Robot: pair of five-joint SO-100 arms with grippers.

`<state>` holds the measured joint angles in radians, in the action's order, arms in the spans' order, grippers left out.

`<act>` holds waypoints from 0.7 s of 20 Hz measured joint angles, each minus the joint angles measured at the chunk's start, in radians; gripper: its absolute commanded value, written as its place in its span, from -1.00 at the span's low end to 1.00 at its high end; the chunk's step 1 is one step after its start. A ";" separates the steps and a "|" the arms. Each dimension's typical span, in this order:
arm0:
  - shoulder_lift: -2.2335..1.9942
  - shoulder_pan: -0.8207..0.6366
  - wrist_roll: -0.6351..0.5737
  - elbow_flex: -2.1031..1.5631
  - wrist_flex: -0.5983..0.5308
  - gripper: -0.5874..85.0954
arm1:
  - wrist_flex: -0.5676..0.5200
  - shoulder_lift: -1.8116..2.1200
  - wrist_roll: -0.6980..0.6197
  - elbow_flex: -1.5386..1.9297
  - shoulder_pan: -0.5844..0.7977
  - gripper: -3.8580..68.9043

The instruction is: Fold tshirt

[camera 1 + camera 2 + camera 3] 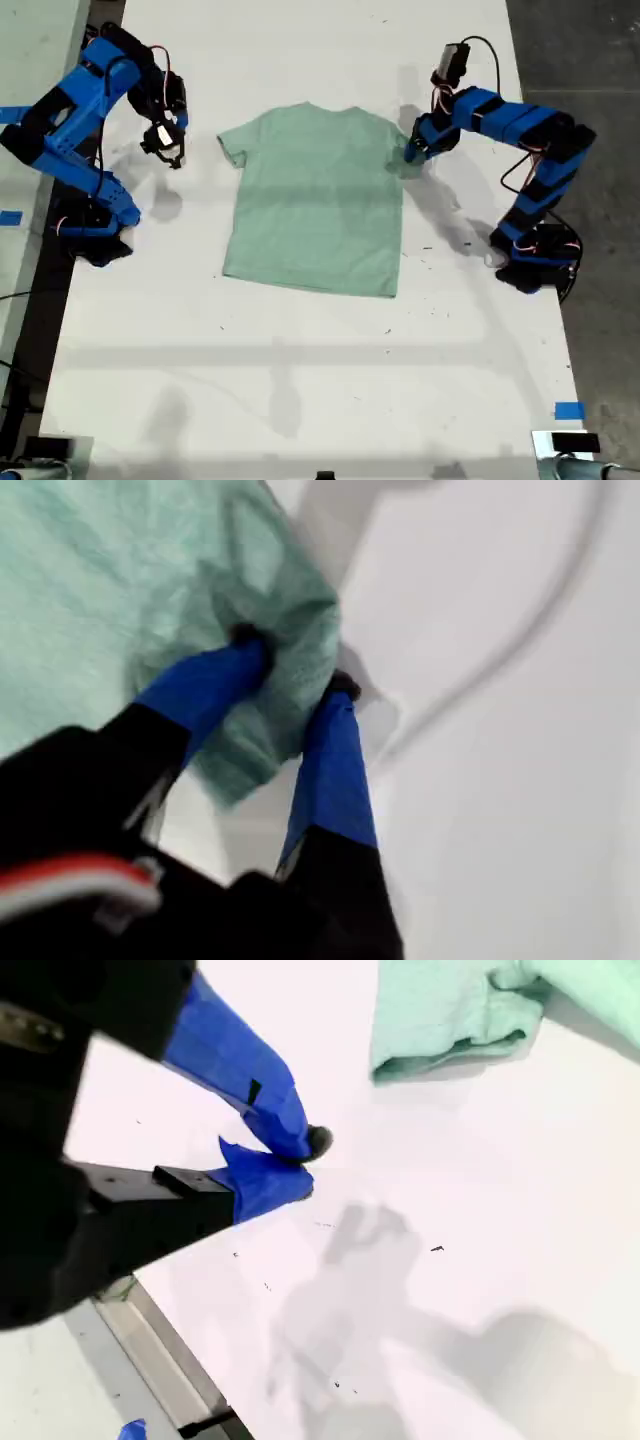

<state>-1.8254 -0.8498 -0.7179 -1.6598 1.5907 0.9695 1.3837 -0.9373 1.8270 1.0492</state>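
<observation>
Blue tape (568, 410) is seen nearest in the exterior view; beyond it the tshirt (315, 200) lies flat mid-table (300, 390). In the first wrist view, my first gripper (290, 665) is clamped on a bunched sleeve; it should be lifted only slightly, then carried inward. In the second wrist view, my second gripper (300, 1160) is nearly closed, empty, apart from the cloth.

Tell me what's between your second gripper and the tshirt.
Nothing: only bare white table separates my second gripper from the tshirt sleeve, clearest in the exterior view.
</observation>
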 measured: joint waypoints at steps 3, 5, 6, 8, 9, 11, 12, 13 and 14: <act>0.003 0.000 -0.002 0.000 0.000 -0.99 | 0.028 -0.005 -0.008 -0.012 0.000 -0.92; 0.003 0.005 -0.002 0.000 0.000 -0.99 | 0.098 0.015 -0.015 -0.020 0.000 -0.92; 0.003 0.011 -0.002 0.000 0.000 -0.99 | 0.152 0.028 -0.020 -0.029 0.000 -0.92; 0.003 0.015 -0.002 0.000 0.000 -0.99 | 0.256 0.064 -0.025 -0.083 0.000 -0.92; 0.003 0.015 -0.002 0.000 0.000 -0.99 | 0.322 0.086 -0.025 -0.124 -0.006 -0.92; 0.003 0.017 -0.002 0.000 0.000 -0.99 | 0.400 0.115 -0.012 -0.206 -0.032 -0.92; 0.003 0.018 -0.002 0.000 -0.005 -0.99 | 0.426 0.115 0.005 -0.258 -0.055 -0.92; 0.003 0.018 -0.002 0.000 -0.009 -0.99 | 0.446 0.115 0.031 -0.316 -0.091 -0.92; 0.003 0.020 -0.002 0.000 -0.009 -0.99 | 0.460 0.115 0.057 -0.377 -0.127 -0.92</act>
<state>-1.8224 -0.8299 -0.7194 -1.6598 1.5815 1.4297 1.4987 -0.8805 1.4496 0.9219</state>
